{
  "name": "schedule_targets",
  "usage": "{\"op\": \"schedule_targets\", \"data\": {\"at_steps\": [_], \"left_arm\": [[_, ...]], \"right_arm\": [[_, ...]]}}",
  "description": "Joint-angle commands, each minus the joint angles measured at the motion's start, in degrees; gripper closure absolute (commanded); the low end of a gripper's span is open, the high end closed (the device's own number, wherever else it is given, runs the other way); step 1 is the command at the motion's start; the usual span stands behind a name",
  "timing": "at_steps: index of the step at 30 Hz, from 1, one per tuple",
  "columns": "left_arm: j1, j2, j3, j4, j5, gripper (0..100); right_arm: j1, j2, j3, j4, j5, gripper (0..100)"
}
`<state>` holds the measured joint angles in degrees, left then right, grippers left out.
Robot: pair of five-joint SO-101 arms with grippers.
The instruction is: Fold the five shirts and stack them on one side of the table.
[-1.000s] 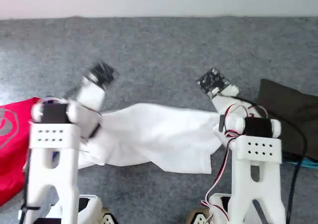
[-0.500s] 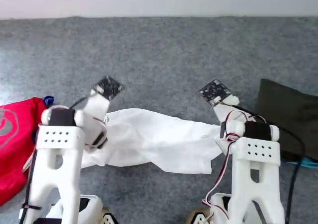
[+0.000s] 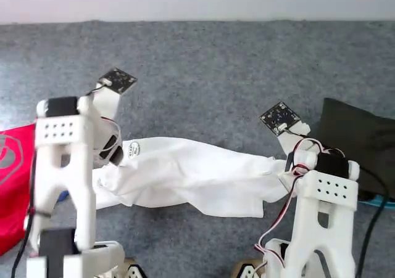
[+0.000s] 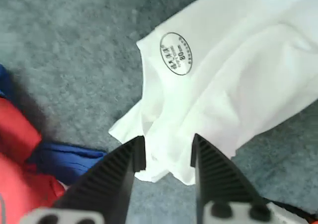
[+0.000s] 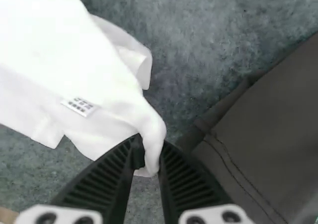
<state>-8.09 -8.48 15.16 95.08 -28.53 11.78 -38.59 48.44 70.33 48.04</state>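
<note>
This looks like a robotics lab test bench, not a home. The counter (image 3: 216, 62) is covered in grey, carpet-like felt and backs onto a bare white wall (image 3: 197, 0). Two white plastic-framed arms, the left arm (image 3: 62, 161) and the right arm (image 3: 321, 210), stand at its near edge with servo wires (image 3: 271, 225) exposed. A white shirt (image 3: 191, 176), a red shirt (image 3: 12, 185) and a dark shirt (image 3: 355, 142) lie on the felt.

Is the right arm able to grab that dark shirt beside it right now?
Probably not yet: the dark shirt lies close, nothing between, but the right tool is shut on the white shirt and must release first.
</note>
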Motion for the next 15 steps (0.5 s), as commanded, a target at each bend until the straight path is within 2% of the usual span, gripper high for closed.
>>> {"op": "schedule_targets", "data": {"at_steps": [1,6,15], "left_arm": [[2.29,3.52,-6.37,4.48,-0.35,84],[3.52,4.13,-8.57,5.36,-0.26,84],[5.01,3.60,-2.33,5.36,-0.26,84]], "right_arm": [[0.92,-0.92,0.44,-0.57,0.70,98.9],[0.92,-1.19,2.11,-0.66,0.70,98.9],[1.01,-1.36,2.73,-0.75,0.62,98.9]]}}
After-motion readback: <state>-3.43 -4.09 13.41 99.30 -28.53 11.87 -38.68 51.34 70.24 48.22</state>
